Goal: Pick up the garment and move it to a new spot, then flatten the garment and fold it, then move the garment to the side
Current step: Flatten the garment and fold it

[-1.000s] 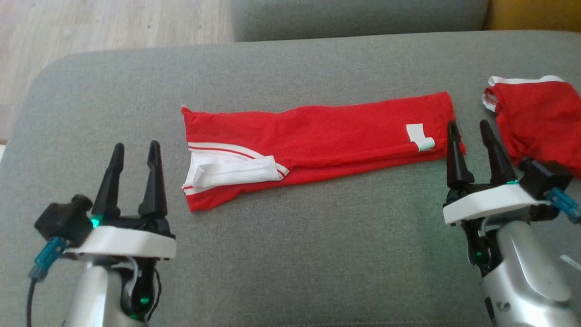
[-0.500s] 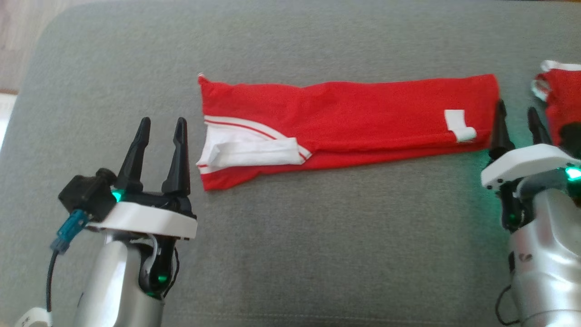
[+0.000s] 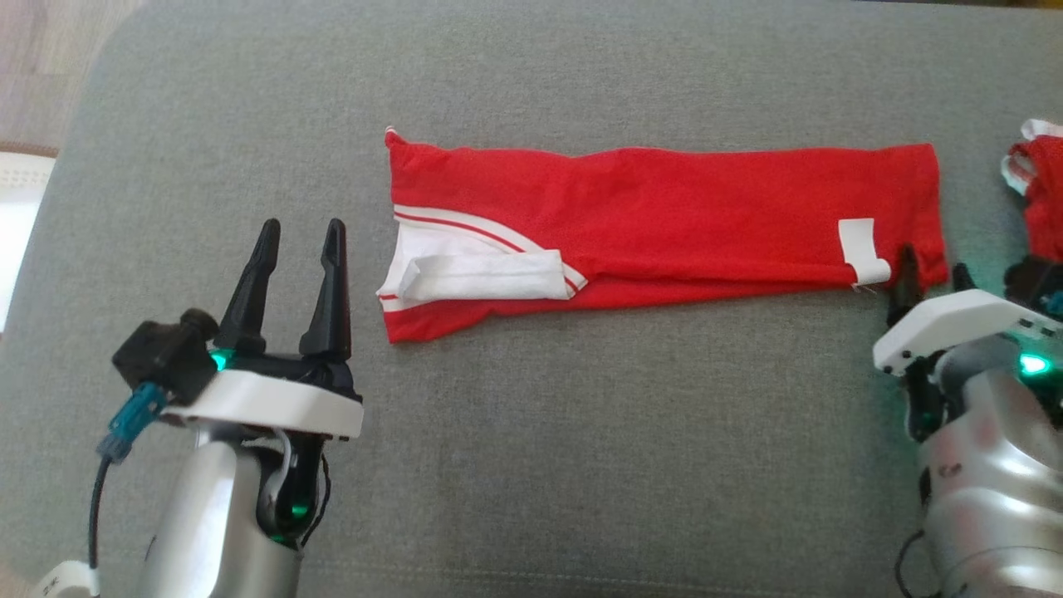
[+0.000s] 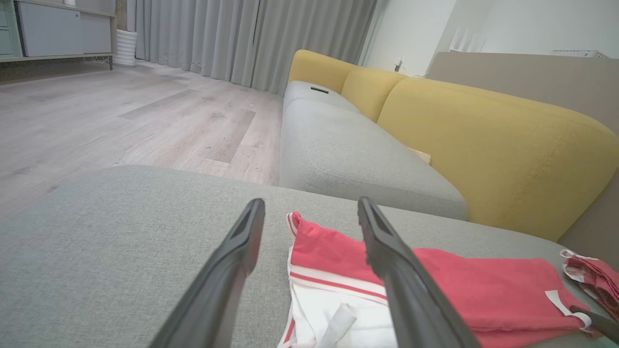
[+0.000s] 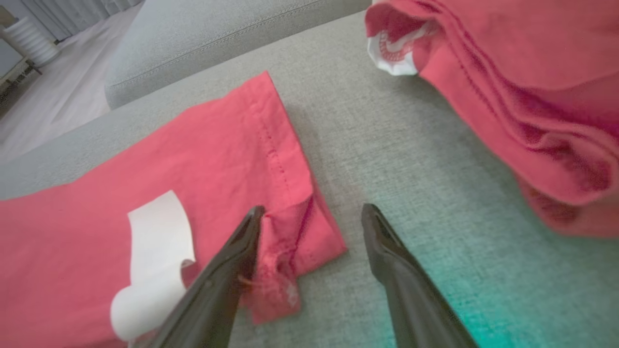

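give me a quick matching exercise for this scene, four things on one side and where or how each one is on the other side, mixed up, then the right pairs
Things
1. left gripper
2. right gripper
3. white label
4. second red garment

Places or states
a. on the long red garment, near its right end
b. open, one finger at the long red garment's near right corner
c. bunched at the head view's far right edge
d. open, beside the long red garment's white-trimmed left end, apart from it

Pairs: 1-d, 2-b, 3-a, 4-c
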Available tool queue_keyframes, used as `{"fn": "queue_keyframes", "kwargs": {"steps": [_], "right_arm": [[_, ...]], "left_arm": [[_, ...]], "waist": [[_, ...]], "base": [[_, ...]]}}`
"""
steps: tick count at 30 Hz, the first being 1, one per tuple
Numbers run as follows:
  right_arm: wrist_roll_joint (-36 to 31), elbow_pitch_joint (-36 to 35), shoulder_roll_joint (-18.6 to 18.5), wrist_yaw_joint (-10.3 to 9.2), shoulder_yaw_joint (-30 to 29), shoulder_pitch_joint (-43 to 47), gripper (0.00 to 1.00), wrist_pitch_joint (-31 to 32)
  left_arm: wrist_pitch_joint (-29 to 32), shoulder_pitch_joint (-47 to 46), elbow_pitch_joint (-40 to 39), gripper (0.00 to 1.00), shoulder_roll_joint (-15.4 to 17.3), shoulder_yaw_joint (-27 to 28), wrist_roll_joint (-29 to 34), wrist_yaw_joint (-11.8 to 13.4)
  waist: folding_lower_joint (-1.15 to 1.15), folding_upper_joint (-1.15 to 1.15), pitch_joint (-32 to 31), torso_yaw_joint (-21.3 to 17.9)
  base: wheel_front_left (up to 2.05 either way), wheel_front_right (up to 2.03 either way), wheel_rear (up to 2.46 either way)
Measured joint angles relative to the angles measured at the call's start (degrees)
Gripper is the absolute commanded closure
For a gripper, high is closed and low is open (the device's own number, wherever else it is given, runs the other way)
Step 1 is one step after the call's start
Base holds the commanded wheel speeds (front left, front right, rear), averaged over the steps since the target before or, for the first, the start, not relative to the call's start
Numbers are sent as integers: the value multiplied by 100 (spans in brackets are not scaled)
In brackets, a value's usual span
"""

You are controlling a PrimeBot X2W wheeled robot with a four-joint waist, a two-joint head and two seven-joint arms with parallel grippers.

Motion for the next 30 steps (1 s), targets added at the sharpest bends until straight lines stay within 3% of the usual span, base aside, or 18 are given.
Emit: {"fn": "queue_keyframes", "kwargs": {"steps": [1,2,3,4,11,18,22,27,30], "right_arm": [[1,58,18,0,10,-35,2,0],[8,118,33,0,37,-62,61,-2],[40,175,45,0,76,-85,95,-22],[68,225,53,0,115,-106,100,-40],[134,302,31,0,177,-113,100,-467],[135,12,-400,0,-155,-66,100,-677],[215,-124,-339,0,-136,49,100,-690],[474,-499,-126,0,268,75,100,-690],[857,-891,71,0,905,91,100,-588]], "left_arm": [[0,0,8,0,-1,-1,0,0],[0,1,10,0,-1,3,0,0],[0,1,12,0,-2,7,0,0],[0,1,16,0,-2,8,0,0],[0,19,40,0,-2,35,0,0],[0,80,43,0,-2,41,-38,0],[0,113,44,0,-2,37,-38,0],[0,262,63,0,-2,4,-40,0],[0,304,68,0,-2,-41,-40,0]], "waist": [[0,0,-15,-16],[0,0,-29,-35],[0,0,-46,-55],[0,0,-65,-76],[0,0,-249,-232],[0,0,-442,-295],[0,0,-526,-293],[0,0,-632,-215],[0,0,-735,-107]], "base": [[0,0,0],[0,0,0],[0,0,0],[0,0,0],[0,0,0],[0,0,0],[0,0,0],[0,0,0],[0,0,0]]}}
